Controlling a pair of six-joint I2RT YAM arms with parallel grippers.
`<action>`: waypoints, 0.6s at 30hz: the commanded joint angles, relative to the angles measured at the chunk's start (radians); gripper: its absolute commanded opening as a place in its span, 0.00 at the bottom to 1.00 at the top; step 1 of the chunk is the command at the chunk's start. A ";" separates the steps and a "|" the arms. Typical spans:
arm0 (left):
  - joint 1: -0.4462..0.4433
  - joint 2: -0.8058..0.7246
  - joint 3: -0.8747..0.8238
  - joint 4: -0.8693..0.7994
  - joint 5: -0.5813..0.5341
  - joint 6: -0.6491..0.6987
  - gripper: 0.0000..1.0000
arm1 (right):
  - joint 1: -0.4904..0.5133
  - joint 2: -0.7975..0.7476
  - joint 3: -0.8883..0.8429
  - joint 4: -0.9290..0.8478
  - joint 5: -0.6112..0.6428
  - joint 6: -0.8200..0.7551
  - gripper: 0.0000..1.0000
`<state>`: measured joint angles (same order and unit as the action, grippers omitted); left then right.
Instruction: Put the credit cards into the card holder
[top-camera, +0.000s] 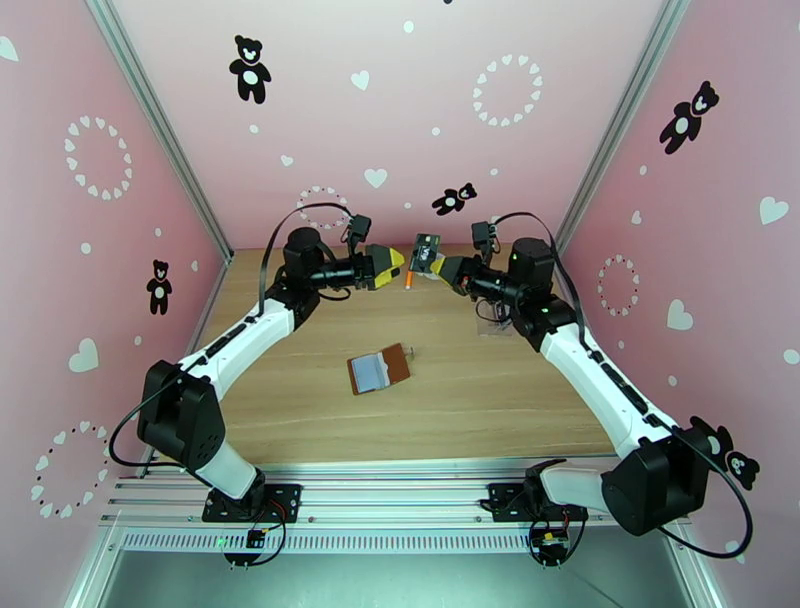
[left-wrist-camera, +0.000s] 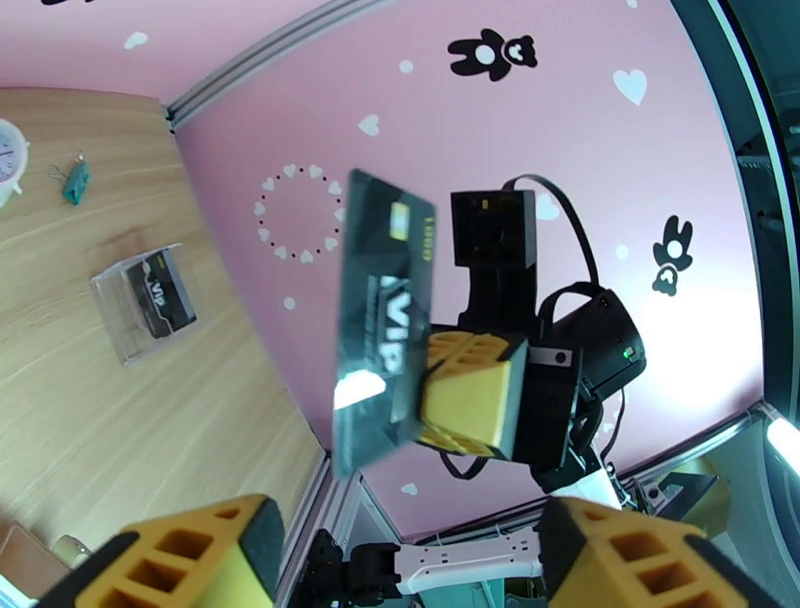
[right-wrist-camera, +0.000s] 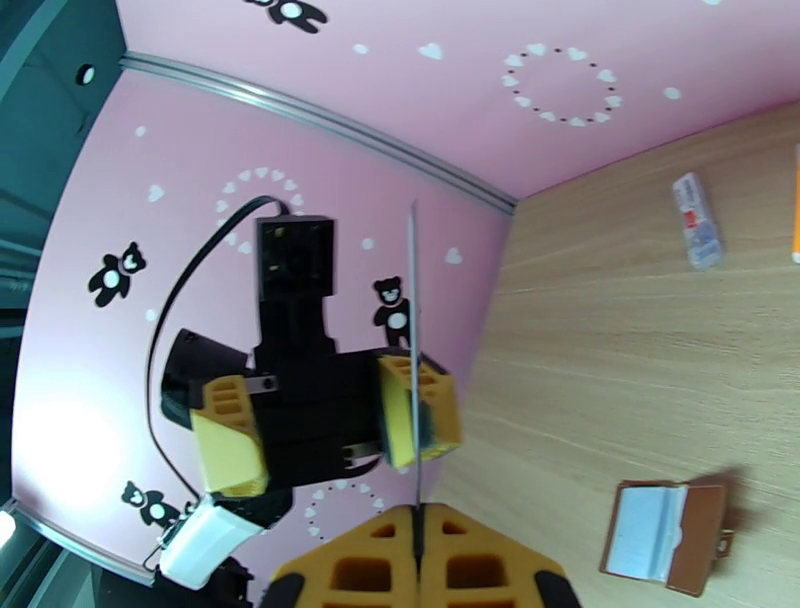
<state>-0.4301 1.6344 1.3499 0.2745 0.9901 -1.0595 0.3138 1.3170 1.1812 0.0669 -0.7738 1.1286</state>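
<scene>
Above the back of the table my right gripper (top-camera: 437, 265) is shut on a dark credit card (top-camera: 425, 252) marked VIP (left-wrist-camera: 378, 330), holding it upright in the air. In the right wrist view the card shows edge-on (right-wrist-camera: 412, 330) between my shut fingers (right-wrist-camera: 415, 545). My left gripper (top-camera: 392, 266) faces it from the left, open and holding nothing (right-wrist-camera: 325, 425); the card's edge lines up with one of its yellow fingers (right-wrist-camera: 420, 410). The brown card holder (top-camera: 378, 370) lies open on the table's middle, grey-blue pockets up (right-wrist-camera: 665, 535). Another dark card lies inside a see-through box (left-wrist-camera: 150, 300).
An orange pen (top-camera: 410, 278) lies under the two grippers. A small white-and-red packet (right-wrist-camera: 697, 220) rests on the wood. A white clock (left-wrist-camera: 6, 150) and a teal clip (left-wrist-camera: 75, 180) sit toward the back. Pink walls close the table on three sides.
</scene>
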 joint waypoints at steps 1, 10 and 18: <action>-0.012 0.018 0.039 0.006 0.031 -0.009 0.71 | 0.029 0.011 0.003 0.079 -0.057 0.046 0.00; -0.012 0.015 0.061 -0.032 0.039 -0.002 0.53 | 0.044 0.006 -0.032 0.076 -0.073 0.039 0.00; -0.012 0.012 0.063 -0.049 0.053 0.003 0.09 | 0.045 -0.005 -0.032 0.063 -0.088 -0.007 0.00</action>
<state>-0.4404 1.6493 1.3891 0.2363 1.0218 -1.0607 0.3534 1.3193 1.1515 0.1196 -0.8413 1.1553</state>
